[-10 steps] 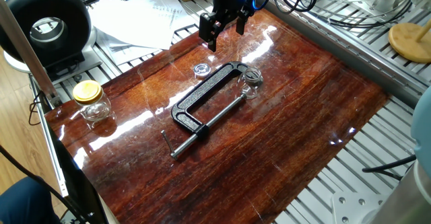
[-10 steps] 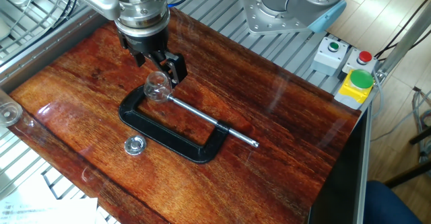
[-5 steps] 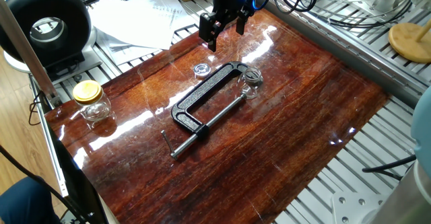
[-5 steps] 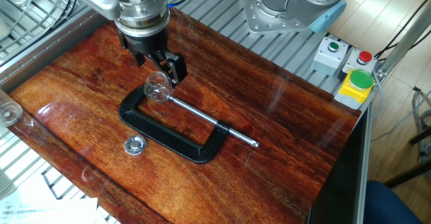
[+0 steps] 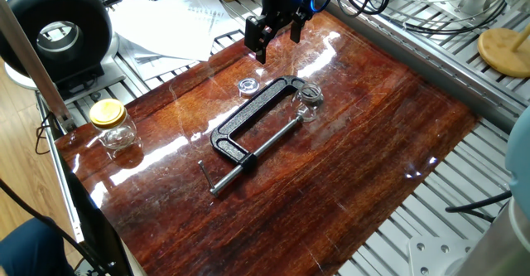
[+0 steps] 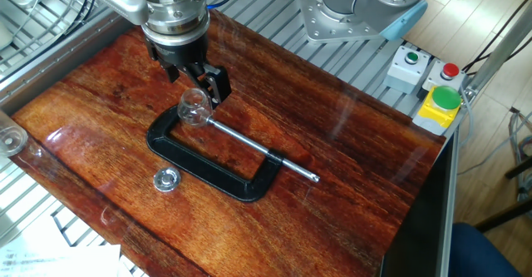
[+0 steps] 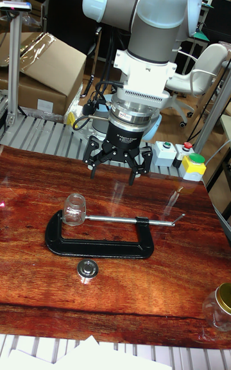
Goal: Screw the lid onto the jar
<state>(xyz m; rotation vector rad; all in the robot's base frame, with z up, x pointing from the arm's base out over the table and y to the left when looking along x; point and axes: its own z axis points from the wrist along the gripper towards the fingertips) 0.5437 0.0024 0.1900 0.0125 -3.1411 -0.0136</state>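
Note:
The jar [image 5: 308, 101] is tiny, clear and open-mouthed; it stands upright between the screw tip and the end of a black C-clamp [image 5: 255, 132]. From the other sides the jar [image 6: 194, 106] [image 7: 75, 209] shows the same way. The lid [image 5: 247, 85] [image 6: 166, 179] [image 7: 87, 270], small, round and glinting, lies flat on the wood just outside the clamp's long bar. My gripper [image 5: 277, 42] [image 6: 197, 79] [image 7: 114, 169] hangs open and empty above the table, high over the clamp, touching neither jar nor lid.
A bigger glass jar with a yellow lid [image 5: 111, 123] [image 7: 221, 306] stands near a table corner. The clamp's [image 6: 218, 159] screw rod sticks out past its frame. A button box [image 6: 439, 101] sits off one table edge; papers and a black round device [image 5: 55, 26] off another.

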